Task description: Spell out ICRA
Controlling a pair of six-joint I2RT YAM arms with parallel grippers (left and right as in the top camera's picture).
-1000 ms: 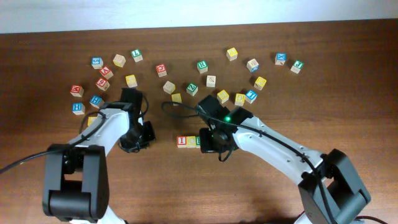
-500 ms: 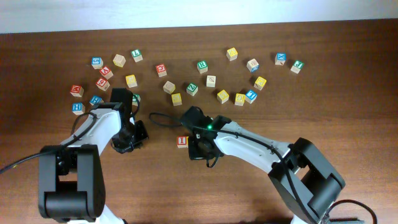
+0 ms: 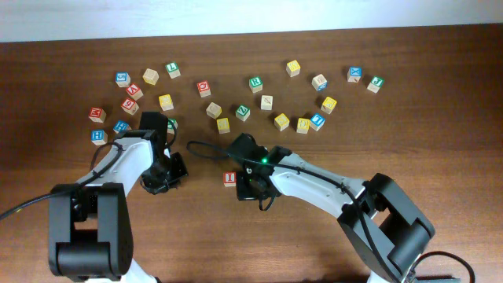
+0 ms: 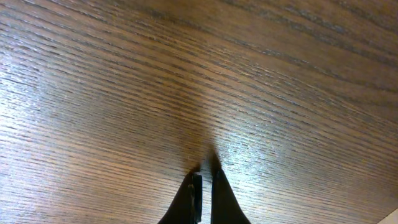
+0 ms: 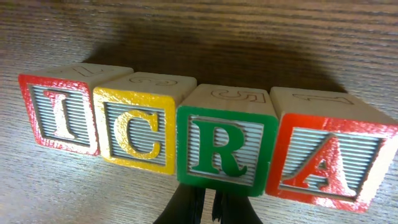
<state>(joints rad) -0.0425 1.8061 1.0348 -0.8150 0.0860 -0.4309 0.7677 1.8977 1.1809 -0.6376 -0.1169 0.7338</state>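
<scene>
In the right wrist view four wooden cubes stand side by side on the table: red I [image 5: 60, 114], yellow C [image 5: 135, 126], green R [image 5: 225, 146] and red A [image 5: 326, 160], reading ICRA. My right gripper [image 5: 208, 204] is shut and empty, its tips just in front of the R cube. Overhead, only the I cube [image 3: 229, 178] shows; my right gripper [image 3: 251, 187] hides the other three cubes. My left gripper [image 4: 205, 180] is shut on nothing over bare wood, and overhead the left gripper [image 3: 167, 177] sits left of the row.
Several loose letter cubes lie scattered along the back of the table, among them a green one [image 3: 255, 82], a yellow one [image 3: 281, 121] and a blue one [image 3: 354, 74]. More cubes [image 3: 130, 104] cluster at the back left, close to my left arm.
My right arm has swung left over the row, so it now covers the C cube that showed before. My left arm has shifted slightly left. Both grippers stay shut.
</scene>
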